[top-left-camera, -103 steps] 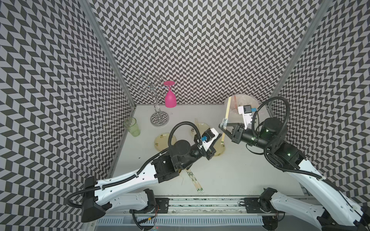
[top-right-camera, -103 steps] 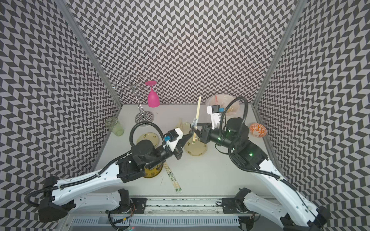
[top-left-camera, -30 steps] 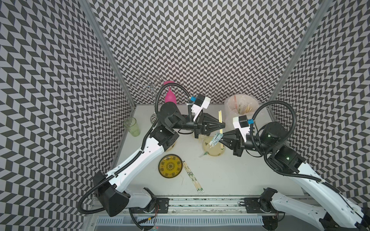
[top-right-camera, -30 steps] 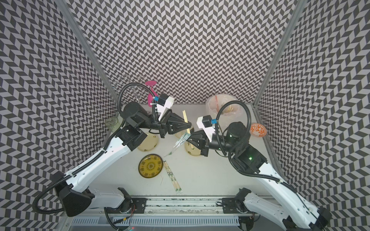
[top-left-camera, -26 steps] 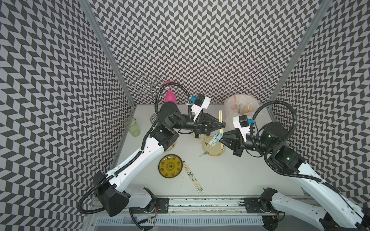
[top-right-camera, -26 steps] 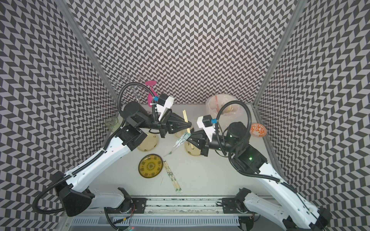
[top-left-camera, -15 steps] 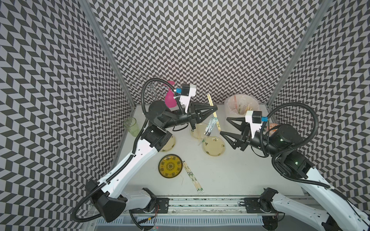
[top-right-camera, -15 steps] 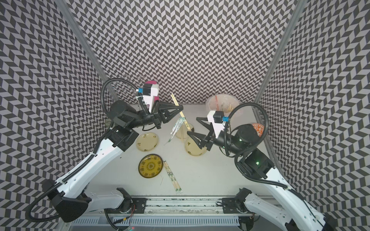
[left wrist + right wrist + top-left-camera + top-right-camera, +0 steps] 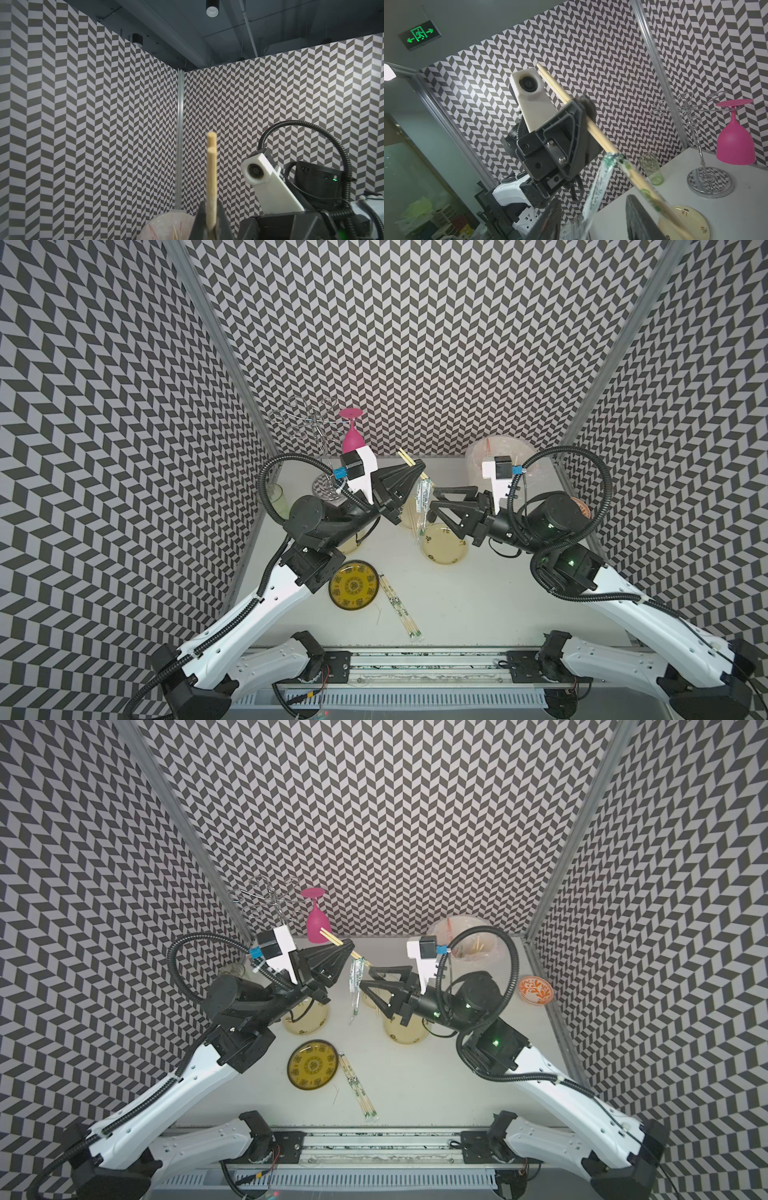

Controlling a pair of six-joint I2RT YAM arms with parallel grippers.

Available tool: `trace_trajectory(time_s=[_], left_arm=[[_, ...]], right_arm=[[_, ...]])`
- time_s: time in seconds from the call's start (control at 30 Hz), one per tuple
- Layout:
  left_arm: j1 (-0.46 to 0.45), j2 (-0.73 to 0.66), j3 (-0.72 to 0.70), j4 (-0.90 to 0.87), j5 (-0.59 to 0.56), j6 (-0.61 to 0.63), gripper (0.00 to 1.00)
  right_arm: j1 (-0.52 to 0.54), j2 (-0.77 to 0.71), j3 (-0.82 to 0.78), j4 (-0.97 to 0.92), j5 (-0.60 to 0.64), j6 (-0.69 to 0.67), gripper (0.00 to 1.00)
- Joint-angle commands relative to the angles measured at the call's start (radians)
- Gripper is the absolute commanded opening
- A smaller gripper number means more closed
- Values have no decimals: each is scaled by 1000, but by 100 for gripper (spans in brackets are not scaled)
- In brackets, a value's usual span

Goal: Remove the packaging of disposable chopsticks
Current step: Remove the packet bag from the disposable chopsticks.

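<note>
The packaging [image 9: 422, 497] hangs at mid-frame in both top views, long axis near upright, sheathing the lower end of the disposable chopsticks [image 9: 402, 454], which the left hand [image 9: 415, 465] clamps. The right hand [image 9: 432, 504], fingers apart, faces it from frame right, nearer.

Chopsticks [image 9: 330, 937] in left hand [image 9: 349, 947]

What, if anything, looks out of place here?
The clear sleeve dangles half-peeled in mid-air from the chopsticks clamped in the left gripper. The right gripper stands open near it, not gripping.
</note>
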Motion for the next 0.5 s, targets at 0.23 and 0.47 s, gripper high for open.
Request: trace_trajectory(time_s=[0.23,0.47], left_arm=[[-18,-38,-15,69,-64,81,0],[-18,-48,-22,52,-70,101,0]], right_arm=[[43,59,69,29,81,41,44],[51,92,83,55,45,59,32]])
